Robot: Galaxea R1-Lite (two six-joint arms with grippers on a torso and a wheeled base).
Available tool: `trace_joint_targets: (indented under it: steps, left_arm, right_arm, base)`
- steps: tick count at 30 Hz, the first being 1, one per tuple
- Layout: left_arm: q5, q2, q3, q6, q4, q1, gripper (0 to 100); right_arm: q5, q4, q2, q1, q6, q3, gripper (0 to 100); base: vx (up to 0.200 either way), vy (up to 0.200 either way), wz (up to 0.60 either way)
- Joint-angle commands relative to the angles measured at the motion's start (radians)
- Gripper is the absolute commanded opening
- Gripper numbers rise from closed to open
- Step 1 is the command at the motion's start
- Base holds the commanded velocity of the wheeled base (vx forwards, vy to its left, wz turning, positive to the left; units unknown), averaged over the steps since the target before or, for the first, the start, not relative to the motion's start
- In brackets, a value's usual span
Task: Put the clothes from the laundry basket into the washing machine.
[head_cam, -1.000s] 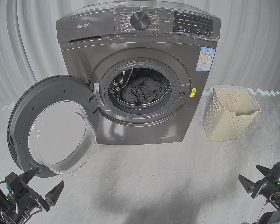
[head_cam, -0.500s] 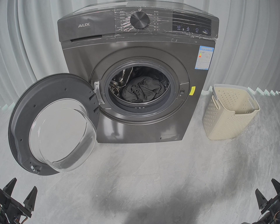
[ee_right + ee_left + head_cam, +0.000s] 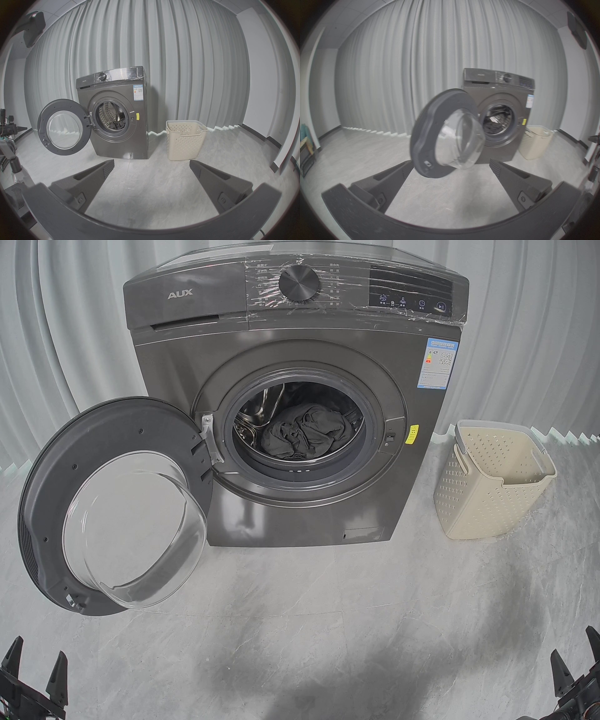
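Note:
A grey front-loading washing machine [image 3: 294, 396] stands ahead with its round door [image 3: 115, 505] swung wide to the left. Dark clothes [image 3: 305, 430] lie bunched inside the drum. A cream perforated laundry basket [image 3: 494, 480] stands on the floor right of the machine, and its visible inside holds nothing. My left gripper [image 3: 34, 665] hangs low at the near left, open and holding nothing. My right gripper [image 3: 578, 659] sits low at the near right, also open. The machine [image 3: 114, 115] and the basket [image 3: 185, 139] stand well ahead of the right gripper [image 3: 150, 175]. The left gripper [image 3: 451, 175] faces the door [image 3: 447, 134].
Pale grey curtains [image 3: 537, 334] hang behind the machine. Bare grey marbled floor [image 3: 325, 627] stretches between me and the washer. The open door [image 3: 115, 505] juts out over the floor at the left.
Both grippers have drawn back toward the near corners. The whole head picture shifted slightly a second ago, so the camera moved. Clothes, door and basket stay as they were.

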Motion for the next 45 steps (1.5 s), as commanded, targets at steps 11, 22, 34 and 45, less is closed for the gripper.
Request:
trace_joint_targets:
  steps: [11,22,34,45]
  left_arm:
    - [-0.169,-0.090,0.018,0.017,0.061,0.062,100]
    - [-0.172,-0.090,0.018,0.011,0.060,0.061,100]
    - [-0.172,-0.090,0.018,0.005,0.060,0.061,100]
    - [-0.170,-0.090,0.018,0.016,0.060,0.061,100]
  right_arm:
    - [0.001,-0.001,-0.021,-0.003,-0.006,0.005,100]
    - [0.001,-0.001,-0.021,-0.003,-0.006,0.005,100]
    - [0.001,-0.001,-0.021,-0.003,-0.006,0.005,100]
    - [0.001,-0.001,-0.021,-0.003,-0.006,0.005,100]
  base:
    - [0.000,0.000,0.00]
    - [0.000,0.200,0.00]
    - [0.000,0.200,0.00]
    - [0.000,0.145,0.00]
